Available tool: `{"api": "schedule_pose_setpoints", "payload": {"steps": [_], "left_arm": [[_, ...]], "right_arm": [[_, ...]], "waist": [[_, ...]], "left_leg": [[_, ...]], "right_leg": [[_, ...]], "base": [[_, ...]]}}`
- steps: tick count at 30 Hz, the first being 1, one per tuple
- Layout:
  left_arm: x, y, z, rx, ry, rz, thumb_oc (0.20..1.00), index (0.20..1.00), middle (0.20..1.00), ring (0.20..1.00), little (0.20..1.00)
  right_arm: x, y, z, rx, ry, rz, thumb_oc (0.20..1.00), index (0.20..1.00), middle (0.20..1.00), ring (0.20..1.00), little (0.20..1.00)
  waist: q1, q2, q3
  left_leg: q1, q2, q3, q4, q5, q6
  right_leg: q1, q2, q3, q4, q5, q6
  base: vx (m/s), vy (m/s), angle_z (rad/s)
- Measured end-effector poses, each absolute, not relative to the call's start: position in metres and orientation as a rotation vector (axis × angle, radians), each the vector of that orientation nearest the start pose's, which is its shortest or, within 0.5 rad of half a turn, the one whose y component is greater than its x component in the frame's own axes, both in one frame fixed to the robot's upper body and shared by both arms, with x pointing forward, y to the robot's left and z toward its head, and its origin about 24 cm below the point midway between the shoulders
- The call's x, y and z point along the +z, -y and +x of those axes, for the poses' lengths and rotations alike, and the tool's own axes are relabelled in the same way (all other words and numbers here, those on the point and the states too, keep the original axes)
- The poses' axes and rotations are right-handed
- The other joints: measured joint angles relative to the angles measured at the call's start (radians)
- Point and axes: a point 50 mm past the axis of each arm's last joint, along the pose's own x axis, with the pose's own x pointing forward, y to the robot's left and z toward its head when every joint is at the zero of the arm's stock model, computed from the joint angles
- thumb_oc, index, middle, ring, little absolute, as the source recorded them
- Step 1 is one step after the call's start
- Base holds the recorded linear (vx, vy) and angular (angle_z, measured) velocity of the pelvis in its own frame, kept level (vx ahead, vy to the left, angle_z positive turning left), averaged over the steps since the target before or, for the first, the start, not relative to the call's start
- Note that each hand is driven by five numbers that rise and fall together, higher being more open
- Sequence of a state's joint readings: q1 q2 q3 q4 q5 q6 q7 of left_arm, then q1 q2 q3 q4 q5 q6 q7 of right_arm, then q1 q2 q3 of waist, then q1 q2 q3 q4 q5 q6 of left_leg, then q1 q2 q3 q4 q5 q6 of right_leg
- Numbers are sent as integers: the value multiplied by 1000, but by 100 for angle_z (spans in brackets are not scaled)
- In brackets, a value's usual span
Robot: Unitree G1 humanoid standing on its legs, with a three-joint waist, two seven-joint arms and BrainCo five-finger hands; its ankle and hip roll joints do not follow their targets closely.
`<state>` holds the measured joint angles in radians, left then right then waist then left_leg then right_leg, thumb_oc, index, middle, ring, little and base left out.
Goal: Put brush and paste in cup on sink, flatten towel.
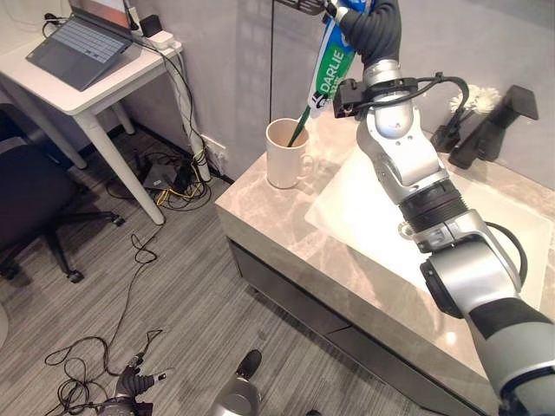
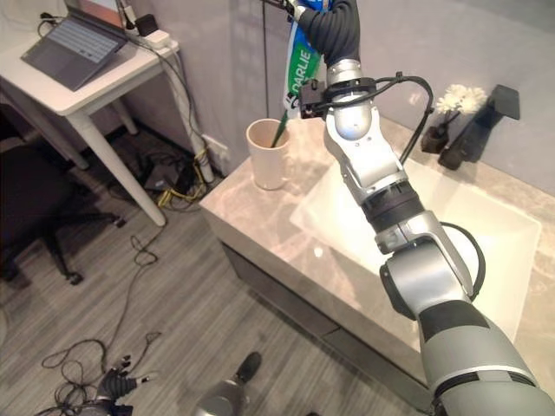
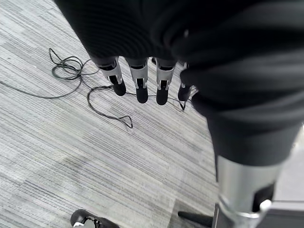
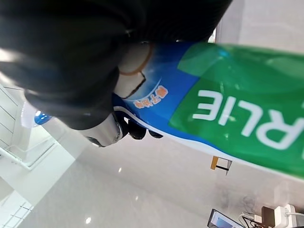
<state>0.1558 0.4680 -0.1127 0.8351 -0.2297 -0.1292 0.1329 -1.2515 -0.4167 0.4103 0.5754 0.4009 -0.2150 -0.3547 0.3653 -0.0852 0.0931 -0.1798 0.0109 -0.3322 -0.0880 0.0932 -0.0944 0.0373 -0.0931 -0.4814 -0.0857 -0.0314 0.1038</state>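
Observation:
My right hand [image 1: 371, 28] is raised high by the wall, shut on a green, blue and white toothpaste tube [image 1: 331, 66] that hangs downward. The tube's lower end is just above and behind the rim of a cream mug [image 1: 286, 156]. The mug stands on the marble sink counter [image 1: 286, 230] near its left corner, and a green brush handle [image 1: 297, 132] leans inside it. In the right wrist view the tube [image 4: 247, 118] lies across the hand, with a finger [image 4: 107, 133] against it. My left hand [image 3: 137, 85] hangs low over the grey floor, fingers straight and holding nothing.
A white basin [image 1: 390, 217] lies right of the mug, with a black faucet [image 1: 494, 126] and a white flower-like piece [image 1: 473, 100] behind it. Left of the counter are a white desk [image 1: 87, 95] with a laptop [image 1: 78, 48], a dark office chair [image 1: 26, 199] and floor cables [image 1: 173, 178].

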Motion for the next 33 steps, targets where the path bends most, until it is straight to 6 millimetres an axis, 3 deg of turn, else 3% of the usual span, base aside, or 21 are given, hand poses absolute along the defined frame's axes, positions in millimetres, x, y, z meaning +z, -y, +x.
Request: {"api": "schedule_pose_setpoints", "payload": {"steps": [7,19,33], "left_arm": [[-117,-313,97,355,-945,357,1000,1000,1000,1000,1000],[-112,-306,126,309,-879,386,1000,1000,1000,1000,1000],[-114,-309,121,340,-906,401,1000,1000,1000,1000,1000]], "right_arm": [[329,106,379,15,781,-126,200,200,200,200,200],[329,106,379,14,781,-125,200,200,200,200,200],[323,100,379,56,764,-146,200,200,200,200,200]], "waist": [[9,-12,8],[5,-25,28],[3,-40,36]], "left_leg": [[-7,-29,-29,0,3,4],[-34,-45,-40,15,5,7],[-30,-43,-22,17,5,7]], "right_leg": [[11,-22,-27,0,-9,14],[-4,-37,-39,0,-7,21],[-7,-39,-20,0,-2,25]], "base": [[25,45,17],[-1,16,4],[-11,-3,-3]]}}
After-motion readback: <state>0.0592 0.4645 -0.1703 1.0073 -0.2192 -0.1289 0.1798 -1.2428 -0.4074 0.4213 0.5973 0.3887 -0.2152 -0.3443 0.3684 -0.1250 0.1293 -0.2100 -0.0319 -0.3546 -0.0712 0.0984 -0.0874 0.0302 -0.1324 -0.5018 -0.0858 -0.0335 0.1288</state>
